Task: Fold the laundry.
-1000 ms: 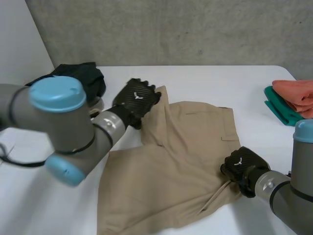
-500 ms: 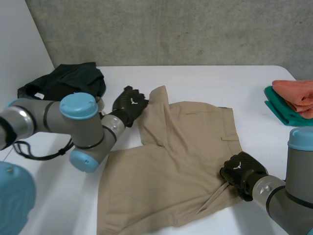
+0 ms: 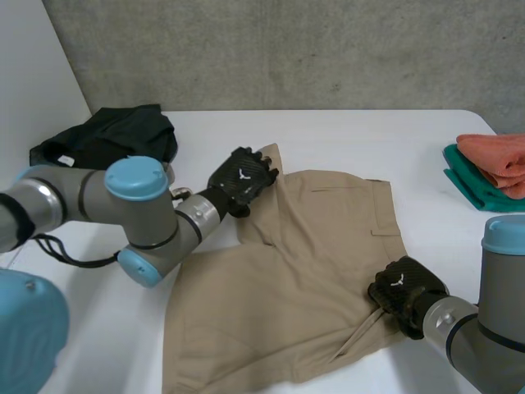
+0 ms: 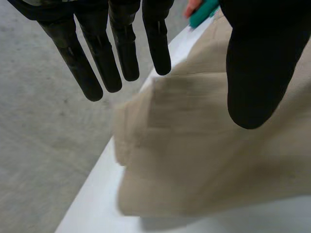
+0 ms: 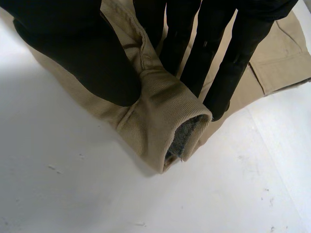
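Tan shorts (image 3: pixel 295 263) lie spread on the white table (image 3: pixel 369 139). My left hand (image 3: pixel 242 175) hovers over their far left corner, which is folded up. In the left wrist view its fingers (image 4: pixel 97 63) are straight and its thumb (image 4: pixel 252 73) stands apart, with the tan cloth (image 4: pixel 194 160) beyond them and nothing pinched. My right hand (image 3: pixel 402 286) is at the near right edge of the shorts. In the right wrist view its thumb (image 5: pixel 87 53) and fingers (image 5: pixel 228 53) pinch a rolled fold of the tan cloth (image 5: pixel 165 121).
A crumpled black garment (image 3: pixel 123 131) lies at the back left of the table. Folded orange cloth (image 3: pixel 496 156) on teal cloth (image 3: pixel 472 185) sits at the right edge. A grey wall (image 3: pixel 287 49) stands behind the table.
My left hand had slid off to the left of the shorts half a second ago and has come back over their far left corner. The right hand has kept its grip in place.
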Motion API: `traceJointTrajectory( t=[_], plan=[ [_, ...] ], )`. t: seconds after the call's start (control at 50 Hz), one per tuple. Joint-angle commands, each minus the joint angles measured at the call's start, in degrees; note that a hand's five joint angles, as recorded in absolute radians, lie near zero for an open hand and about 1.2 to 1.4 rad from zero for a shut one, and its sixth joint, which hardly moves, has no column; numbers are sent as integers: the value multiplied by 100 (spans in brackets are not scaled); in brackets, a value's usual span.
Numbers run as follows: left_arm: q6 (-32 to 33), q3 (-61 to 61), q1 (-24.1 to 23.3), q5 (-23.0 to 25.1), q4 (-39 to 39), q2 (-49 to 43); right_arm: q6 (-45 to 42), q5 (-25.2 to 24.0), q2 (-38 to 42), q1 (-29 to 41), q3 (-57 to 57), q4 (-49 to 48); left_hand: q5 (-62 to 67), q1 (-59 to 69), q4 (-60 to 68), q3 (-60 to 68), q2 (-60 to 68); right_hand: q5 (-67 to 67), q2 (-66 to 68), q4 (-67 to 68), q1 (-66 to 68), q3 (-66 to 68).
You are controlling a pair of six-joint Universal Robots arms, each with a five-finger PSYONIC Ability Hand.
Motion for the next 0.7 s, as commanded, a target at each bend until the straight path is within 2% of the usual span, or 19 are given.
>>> traceJointTrajectory(
  t=[0.02,0.04,0.06,0.12,0.14,0.16,0.22,0.34,0.44,0.48,0.5,0.6,0.64,0.7],
  plan=[
    [18,535,6,4,-116,-631,4,3,1,-29,13,-17,2416,2433,2424,2402,2412,1184,1289,1122,1561,1143],
    [18,545,15,-13,-125,-657,-5,3,1,-29,13,-35,3222,3239,3230,3208,3218,1184,1289,1122,1561,1143],
    [18,536,23,-101,-116,-632,-5,3,1,-29,4,-44,4977,4993,4984,4963,4972,1184,1289,1122,1561,1143],
    [35,448,23,-530,-72,-526,3,3,1,-29,4,-61,4994,5011,5002,4980,4990,1184,1289,1122,1561,1143],
    [70,344,41,-950,-63,-421,-5,3,1,-29,4,-61,4994,5011,5002,4980,4990,1184,1289,1122,1561,1143],
    [114,282,50,-1137,-63,-342,-5,3,1,-29,4,-61,4994,5011,5002,4980,4990,1184,1289,1122,1561,1143],
    [351,-121,58,-1550,-116,-26,-5,3,1,-29,13,-61,4994,5011,5002,4980,4990,1184,1289,1122,1561,1143],
    [686,-1133,155,-1657,-89,493,-5,3,-8,-29,13,-61,4994,5011,5002,4980,4990,1184,1289,1122,1561,1143],
    [607,-1416,138,-1552,-2,661,-5,3,-8,-20,13,-53,4847,4864,4854,4833,4842,1184,1289,1122,1561,1143],
    [581,-1337,138,-1525,77,678,-5,3,-8,-20,4,-61,1278,1295,1286,1264,1274,1184,1289,1122,1561,1143],
    [563,-1275,129,-1508,112,678,3,3,-8,-20,13,-61,163,180,171,150,159,1184,1289,1122,1561,1143],
    [361,-748,76,-929,165,582,4,3,1,-3,31,-61,-100,-83,-93,-114,-104,1184,1289,1122,1561,1143],
    [229,-336,41,-192,165,241,4,3,1,-12,57,-61,-16,0,-9,-30,-21,1184,1289,1122,1561,1143],
    [229,33,-20,-40,78,-120,4,3,1,-29,57,-61,151,168,159,137,147,1184,1289,1122,1561,1143]
  ],
)
